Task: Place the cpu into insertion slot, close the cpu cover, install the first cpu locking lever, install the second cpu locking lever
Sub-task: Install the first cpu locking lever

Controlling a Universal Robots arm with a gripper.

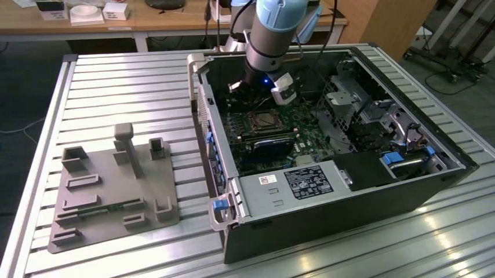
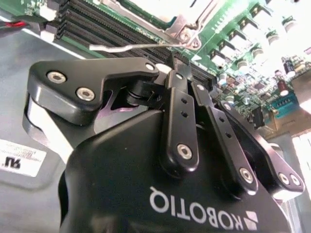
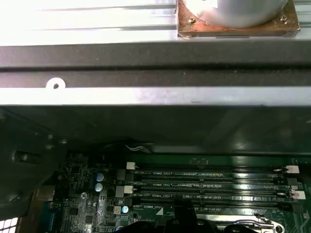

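Note:
In the exterior view my gripper (image 1: 254,99) reaches down into the open computer case (image 1: 325,191), just behind the insertion slot (image 1: 268,120) on the green board. A silvery square lies within the slot's metal rim, so the cpu cover (image 2: 165,14) looks lowered. A pale surface shows in its window, but I cannot tell if that is the cpu. In the second wrist view my gripper (image 2: 172,62) has its fingers drawn together, tips right beside a thin silver locking lever (image 2: 136,47) that sticks out along the slot's edge. They do not pinch the lever.
Long black memory slots (image 3: 214,184) run beside the slot, under the case's top wall (image 3: 155,63). A grey fixture block (image 1: 116,191) sits on the slatted table (image 1: 116,87) at the exterior view's left. Drive cages and a blue-tabbed bay (image 1: 395,159) crowd the case's right.

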